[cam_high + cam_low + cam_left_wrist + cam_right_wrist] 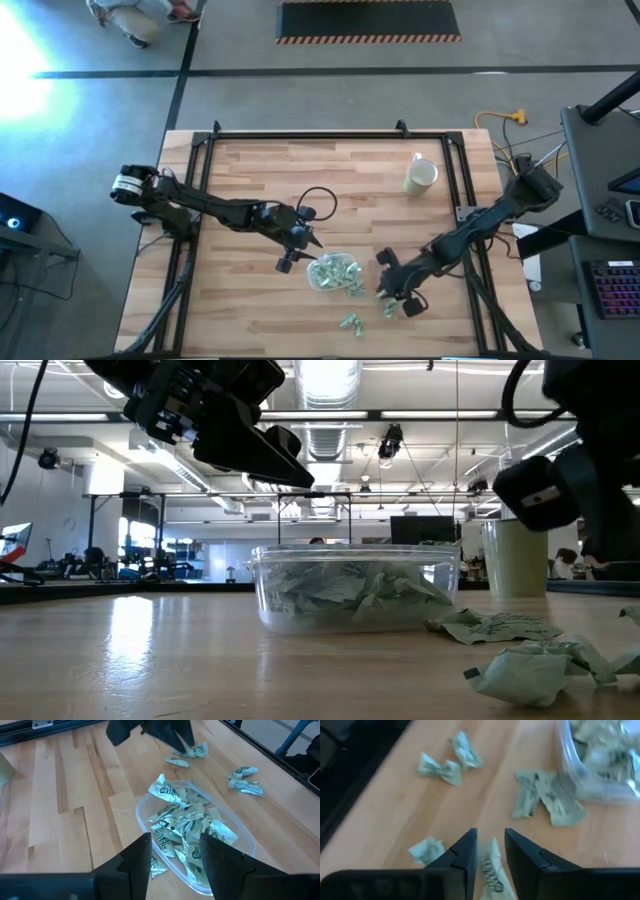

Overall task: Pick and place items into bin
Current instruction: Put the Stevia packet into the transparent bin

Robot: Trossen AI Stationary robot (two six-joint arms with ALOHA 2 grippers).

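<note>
The bin (332,272), a shallow clear oval tub, stands on the wooden table and holds several pale-green wrapped items (185,822). My left gripper (176,851) hovers open above the bin's left rim (308,244); nothing is between its fingers. My right gripper (490,842) is low over the table to the right of the bin (386,292), open a little, with one wrapped piece lying between its fingers. More loose items (439,769) lie on the table around it, and two (547,795) lie against the bin's wall. My right gripper has a wrapped piece (490,867) in the gap between its two fingers, which slant down from the table's right side. The piece seems to lie on the table. Whether the fingers touch it, I cannot tell.
A cream mug (420,176) stands at the far right of the table. Loose pieces (352,322) lie near the front edge. A black metal frame (300,134) runs round the tabletop, and a cable loops (320,200) above my left arm.
</note>
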